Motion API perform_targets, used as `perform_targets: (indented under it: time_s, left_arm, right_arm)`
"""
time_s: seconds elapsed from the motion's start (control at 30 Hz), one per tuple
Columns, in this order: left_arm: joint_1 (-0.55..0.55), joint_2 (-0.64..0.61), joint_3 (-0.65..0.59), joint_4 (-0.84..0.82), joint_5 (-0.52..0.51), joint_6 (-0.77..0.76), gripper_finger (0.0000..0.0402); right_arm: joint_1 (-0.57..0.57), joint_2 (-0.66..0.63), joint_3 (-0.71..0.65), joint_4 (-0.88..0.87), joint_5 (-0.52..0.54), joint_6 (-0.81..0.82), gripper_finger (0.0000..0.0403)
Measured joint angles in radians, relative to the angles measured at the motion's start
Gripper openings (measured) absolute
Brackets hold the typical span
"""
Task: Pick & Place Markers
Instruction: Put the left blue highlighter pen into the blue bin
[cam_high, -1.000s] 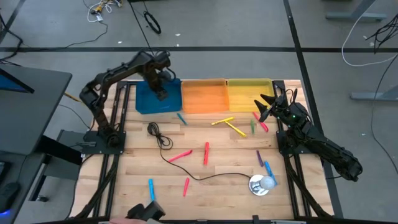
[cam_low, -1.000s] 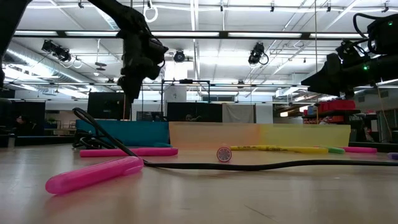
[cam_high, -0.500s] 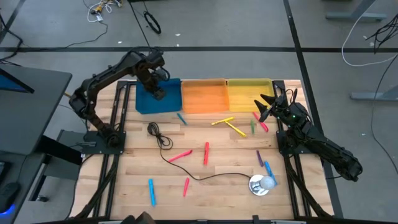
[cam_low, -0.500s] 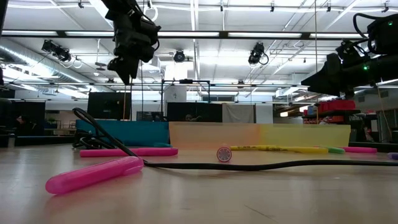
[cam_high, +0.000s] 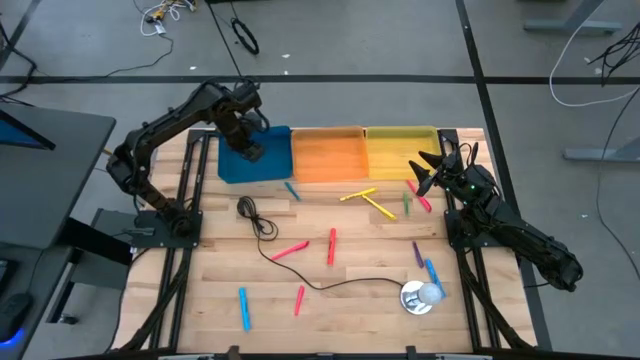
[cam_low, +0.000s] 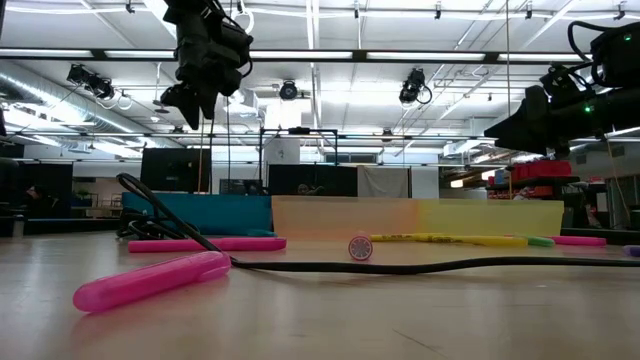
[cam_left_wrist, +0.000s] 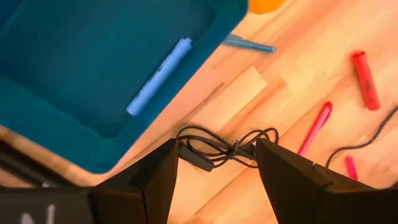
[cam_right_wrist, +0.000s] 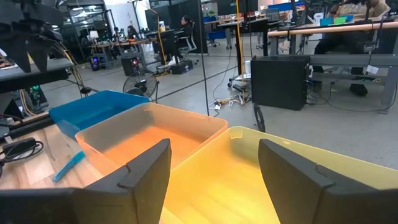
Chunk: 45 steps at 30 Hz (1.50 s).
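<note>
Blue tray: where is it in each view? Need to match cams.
High: blue tray, top left, under the left gripper.
Low: teal wall, left of the orange tray.
Left wrist: fills the upper left, one blue marker inside.
Right wrist: far left.
Shared landmark: orange tray next to it.

Orange tray (cam_left_wrist: 266, 5) cut off by edge (corner only); background people blurred.

Robotics laboratory or workshop, probably within a large industrial hall: bare grey concrete floor (cam_high: 380, 40) with trailing cables, exposed white ceiling beams (cam_low: 330, 45), hanging black spotlights (cam_low: 413, 88), distant equipment-laden workbenches (cam_right_wrist: 323, 28).
</note>
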Motion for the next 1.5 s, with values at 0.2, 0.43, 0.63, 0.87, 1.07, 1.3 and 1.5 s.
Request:
perform_targets:
  time_s: [0.2, 0.43, 0.63, 0.87, 1.07, 1.3, 1.5]
  left_arm:
    - [-0.126, -0.008, 0.000, -0.001, -0.047, -0.099, 0.0222]
    - [-0.262, -0.015, 0.000, -0.016, -0.060, -0.276, 0.0222]
    - [-0.415, -0.026, 0.000, -0.053, -0.081, -0.406, 0.0222]
    - [-0.586, -0.026, 0.001, -0.051, -0.101, -0.580, 0.0222]
    - [-0.728, -0.026, 0.001, -0.050, -0.140, -0.744, 0.0222]
    - [-0.883, -0.026, 0.001, -0.049, -0.169, -0.929, 0.0222]
    - [-1.003, -0.026, 0.001, -0.048, -0.169, -1.097, 0.0222]
  right_arm:
    - [0.000, 0.000, 0.000, 0.000, 0.000, 0.000, 0.0245]
    - [0.000, 0.000, 0.000, 0.000, 0.000, 0.000, 0.0245]
    - [0.000, 0.000, 0.000, 0.000, 0.000, 0.000, 0.0245]
    - [0.000, 0.000, 0.000, 0.000, 0.000, 0.000, 0.0245]
    - [0.000, 0.000, 0.000, 0.000, 0.000, 0.000, 0.0245]
    - [0.000, 0.000, 0.000, 0.000, 0.000, 0.000, 0.0245]
    - [0.000, 0.000, 0.000, 0.000, 0.000, 0.000, 0.0245]
